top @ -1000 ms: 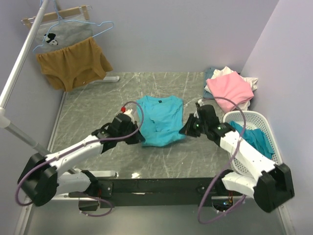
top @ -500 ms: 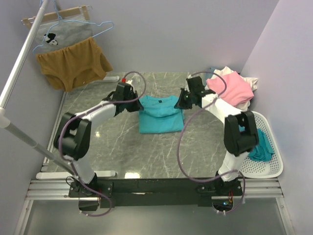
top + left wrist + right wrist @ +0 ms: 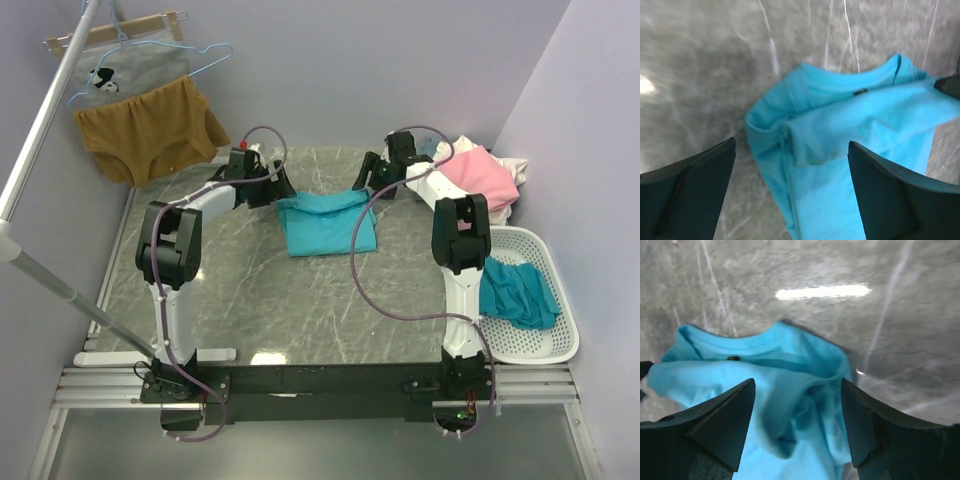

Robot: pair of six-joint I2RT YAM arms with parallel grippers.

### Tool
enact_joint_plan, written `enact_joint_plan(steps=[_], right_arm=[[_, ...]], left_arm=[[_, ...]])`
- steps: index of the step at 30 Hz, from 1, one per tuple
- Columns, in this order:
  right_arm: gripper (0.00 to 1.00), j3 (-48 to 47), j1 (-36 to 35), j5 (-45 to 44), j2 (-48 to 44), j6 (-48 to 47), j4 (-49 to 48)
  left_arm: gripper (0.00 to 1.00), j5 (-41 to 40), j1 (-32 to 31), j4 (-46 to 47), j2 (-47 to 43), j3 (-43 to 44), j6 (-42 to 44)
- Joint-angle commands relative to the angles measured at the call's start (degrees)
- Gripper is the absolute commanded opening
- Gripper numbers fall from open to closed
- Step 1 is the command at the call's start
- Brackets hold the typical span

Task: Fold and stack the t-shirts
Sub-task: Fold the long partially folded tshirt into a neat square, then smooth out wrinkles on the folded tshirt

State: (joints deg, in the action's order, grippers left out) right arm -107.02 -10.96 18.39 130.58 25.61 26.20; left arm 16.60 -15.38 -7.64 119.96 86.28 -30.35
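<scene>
Two arms are built of white tubular links joined by black joint housings: the left arm (image 3: 200, 203) and the right arm (image 3: 458, 300). A thin purple cable (image 3: 353, 262) is looped loosely along each. A small red cap (image 3: 252, 148) is carried at the left wrist. Broad matte black wedge-shaped fingers (image 3: 687, 197) are seen in both wrist views.

The middle t-shirt (image 3: 328, 222) is showing plain turquoise; the table (image 3: 250, 290) is showing grey marble with white veins. The far t-shirt (image 3: 480, 175) is showing pink, the basket (image 3: 545, 345) white, the basket t-shirt (image 3: 515, 295) teal.
</scene>
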Motion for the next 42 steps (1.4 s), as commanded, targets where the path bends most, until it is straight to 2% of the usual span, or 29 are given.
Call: enact_joint_plan(steps=[1,5,11,16,23,34,42], right_arm=[[0.77,0.05,1.64,-4.14,-7.15,-2.31,-3.86],[0.8,6.47,1.56,-2.94,-14.02,-3.37,-6.25],[0.81,13.32,-0.54,3.66,-17.82,-1.44,-5.45],[0.81,17.37,-2.31,4.9,-18.61,-0.38,-6.24],[0.81,16.94,-3.1,5.78,-16.07,-0.38,-5.98],[0.82,4.12,-3.01,5.51,-4.92,-1.7,-2.91],[0.82,-11.53,-2.31,4.73,4.05,-3.02,1.84]], left_arm=[[0.99,-0.69,1.84,4.21,-3.85,1.44,1.96],[1.0,-0.52,1.93,2.54,-9.47,0.21,3.45],[0.99,11.86,0.62,3.15,-12.82,-3.22,-0.15],[0.99,16.17,-2.72,4.04,-11.77,-4.72,-1.47],[0.99,16.89,-4.84,8.85,-8.0,-7.35,-3.58],[0.99,17.06,-4.66,7.82,2.81,4.15,-2.61],[1.0,17.15,-2.12,10.1,7.92,10.48,-3.05]])
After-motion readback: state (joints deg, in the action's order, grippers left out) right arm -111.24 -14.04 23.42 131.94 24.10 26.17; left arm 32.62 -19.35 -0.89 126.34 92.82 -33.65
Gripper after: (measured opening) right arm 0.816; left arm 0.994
